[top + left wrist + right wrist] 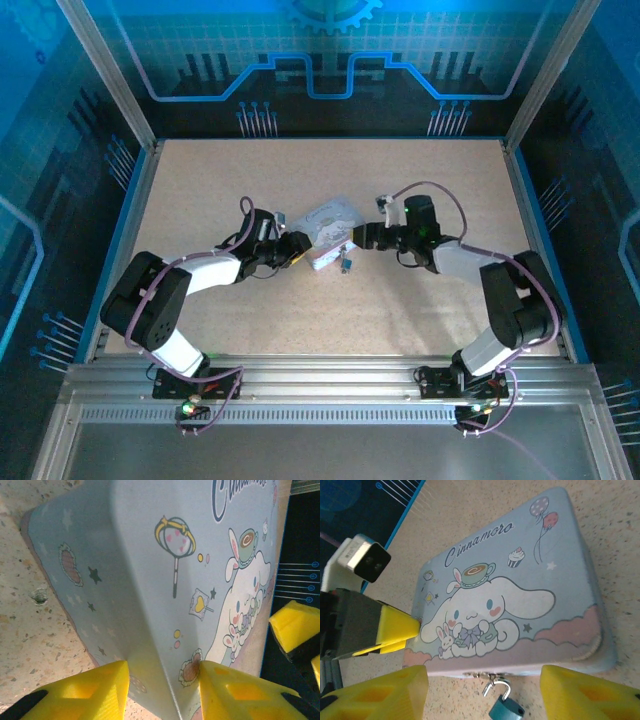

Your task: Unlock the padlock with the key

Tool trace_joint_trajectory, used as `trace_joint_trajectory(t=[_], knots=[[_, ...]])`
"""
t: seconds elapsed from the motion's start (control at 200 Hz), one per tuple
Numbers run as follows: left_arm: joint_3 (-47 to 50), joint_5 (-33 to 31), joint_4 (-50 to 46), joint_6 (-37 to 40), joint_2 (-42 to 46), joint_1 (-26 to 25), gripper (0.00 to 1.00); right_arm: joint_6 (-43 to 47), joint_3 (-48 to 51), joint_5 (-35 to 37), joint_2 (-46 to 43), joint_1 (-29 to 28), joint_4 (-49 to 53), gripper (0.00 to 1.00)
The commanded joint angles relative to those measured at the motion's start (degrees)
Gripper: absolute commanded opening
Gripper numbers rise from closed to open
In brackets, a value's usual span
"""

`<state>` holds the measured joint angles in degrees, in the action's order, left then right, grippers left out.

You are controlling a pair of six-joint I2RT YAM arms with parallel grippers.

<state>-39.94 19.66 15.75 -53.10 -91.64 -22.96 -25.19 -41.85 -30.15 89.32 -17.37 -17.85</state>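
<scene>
At clasp point(480, 676) of tin point(520, 575), seemingly, padlock point(505, 709)

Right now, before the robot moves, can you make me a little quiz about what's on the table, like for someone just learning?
1. True or false: the padlock lies on top of the cartoon lid of the tin.
2. What do the jaws of the left gripper clamp? A) the padlock B) the tin's edge C) nothing
3. Fill in: the jaws of the right gripper stand ____, one on either side of the padlock, not touching it.

Key:
1. False. It sits at the tin's front edge.
2. B
3. open
</scene>
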Motion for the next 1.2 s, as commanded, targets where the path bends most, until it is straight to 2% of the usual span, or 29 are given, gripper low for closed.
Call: trace_joint_trajectory(t=[0.0, 0.095, 0.215, 0.37, 0.525, 0.76, 0.85, 1.196], knots=[[2.3, -1.3, -6.3, -0.2, -0.2, -1.0, 0.41, -0.3, 0.6, -4.4, -3.7, 2.7, 3.4, 0.64], [2.3, -1.4, -6.2, -0.3, 0.1, -1.0, 0.41, -0.9, -1.1, -11.3, -2.2, 4.9, 9.3, 0.63], [2.5, -1.8, -6.1, -0.4, 0.5, -1.1, 0.41, -3.3, 0.6, -15.5, 0.7, 4.4, 5.2, 0.64], [2.8, -2.2, -6.3, -0.5, 0.9, -1.1, 0.41, -4.4, 1.9, -13.6, 2.8, 2.5, 2.7, 0.63], [2.6, -2.1, -6.1, -0.5, 0.6, -1.1, 0.41, -7.3, 2.9, -13.3, 6.1, 1.4, -4.1, 0.63], [2.8, -2.1, -5.9, -0.5, 0.6, -1.1, 0.41, -7.4, 1.5, -12.9, 10.6, -1.0, -5.4, 0.63], [2.9, -2.1, -5.8, -0.6, 0.5, -1.1, 0.41, -7.5, 0.7, -12.9, 12.0, -1.5, -5.2, 0.55], [2.8, -2.0, -5.7, -0.7, 0.6, -1.1, 0.42, -6.9, -0.4, -11.2, 14.8, -2.3, -3.9, 0.43]])
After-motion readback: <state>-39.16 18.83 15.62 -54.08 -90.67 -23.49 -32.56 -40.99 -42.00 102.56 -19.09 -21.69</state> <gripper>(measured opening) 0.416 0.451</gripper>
